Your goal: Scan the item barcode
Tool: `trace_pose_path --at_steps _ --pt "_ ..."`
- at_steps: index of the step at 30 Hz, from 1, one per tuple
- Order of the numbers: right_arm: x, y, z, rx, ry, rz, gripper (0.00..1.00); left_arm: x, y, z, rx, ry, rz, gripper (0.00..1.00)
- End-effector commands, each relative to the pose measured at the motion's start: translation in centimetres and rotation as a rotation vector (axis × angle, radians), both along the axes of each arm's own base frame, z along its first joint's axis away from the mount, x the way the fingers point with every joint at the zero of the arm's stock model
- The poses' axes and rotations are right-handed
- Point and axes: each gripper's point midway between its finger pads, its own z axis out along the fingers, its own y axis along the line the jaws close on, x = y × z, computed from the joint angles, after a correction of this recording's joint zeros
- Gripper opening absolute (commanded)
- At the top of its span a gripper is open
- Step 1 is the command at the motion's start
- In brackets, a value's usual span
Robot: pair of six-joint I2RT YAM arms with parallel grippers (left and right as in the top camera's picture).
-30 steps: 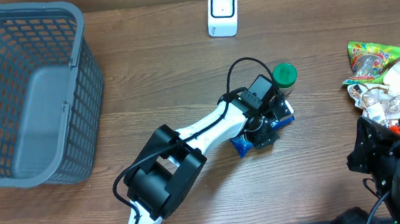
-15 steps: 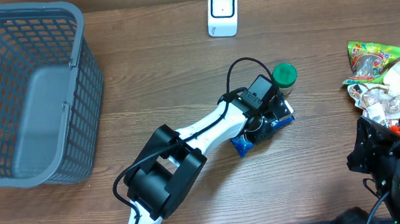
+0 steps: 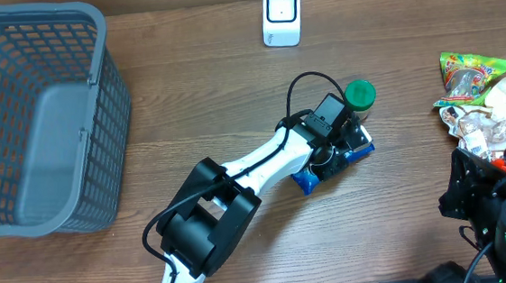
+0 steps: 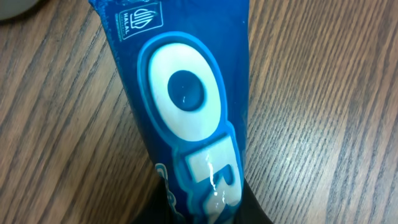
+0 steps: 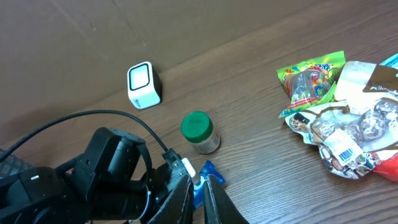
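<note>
The item is a blue snack packet (image 3: 360, 153) lying flat on the wooden table, just below a green-lidded jar (image 3: 359, 97). My left gripper (image 3: 334, 158) sits down over its middle, shut on it. In the left wrist view the packet (image 4: 186, 93) runs down the middle of the frame and its near end is pinched between the dark fingers (image 4: 256, 211). No barcode shows on this face. The white scanner (image 3: 281, 14) stands at the far edge. My right gripper (image 5: 198, 199) is shut on nothing, well to the right of the packet (image 5: 208, 171).
A grey basket (image 3: 113, 89) takes up the far left. A pile of snack packets (image 3: 481, 105) lies at the right edge, beside my right arm (image 3: 498, 208). The jar (image 5: 199, 132) stands close to the left gripper.
My left gripper has closed onto the blue packet. The packet's right end shifted slightly. The right arm has not moved.
</note>
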Motion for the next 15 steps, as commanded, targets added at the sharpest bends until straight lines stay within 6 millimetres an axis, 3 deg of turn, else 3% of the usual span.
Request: trace_pose_path --at_steps 1,9,15 --pt "0.0 -0.3 0.0 -0.006 -0.008 -0.012 0.10 -0.4 -0.5 -0.6 -0.003 0.025 0.003 0.04" --pt "-0.1 -0.3 -0.1 -0.009 -0.002 -0.012 0.10 -2.3 -1.8 0.7 -0.089 0.145 -0.043 0.04" --pt "-0.1 -0.5 -0.1 -0.016 -0.003 -0.023 0.09 -2.4 -2.7 5.1 -0.193 0.256 -0.085 0.04"
